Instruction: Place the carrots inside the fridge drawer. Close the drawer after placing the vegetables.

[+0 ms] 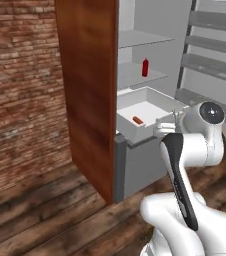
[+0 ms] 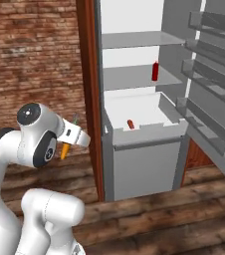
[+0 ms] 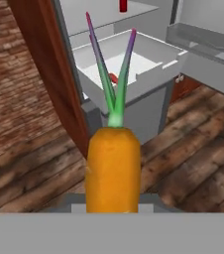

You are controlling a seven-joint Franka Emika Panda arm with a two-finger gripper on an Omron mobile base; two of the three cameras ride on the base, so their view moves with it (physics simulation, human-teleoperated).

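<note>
The end effector (image 2: 66, 144) is clenched on a carrot (image 3: 113, 168), which fills the middle of the hand view: a thick orange body with green stalks that fork upward and turn purple at the tips. In the right base view the same carrot shows as a small orange sliver poking down below the hand, out in front of the brown wooden panel (image 1: 87, 90) and well short of the fridge. The fridge drawer (image 2: 149, 132) stands pulled out, its top open and its white rim free on every side; a second, small red-orange carrot (image 1: 138, 120) lies on its floor near the front wall. Between the hand and the drawer the air is open above the plank floor (image 2: 149, 219), with the panel's edge close on the left of the drawer. A red bottle (image 2: 155, 71) stands upright on the shelf (image 2: 129, 77) above. The fridge door (image 2: 214, 89) hangs open at the right, its racks cut off by the frame. The finger tips themselves are hidden behind the carrot.
</note>
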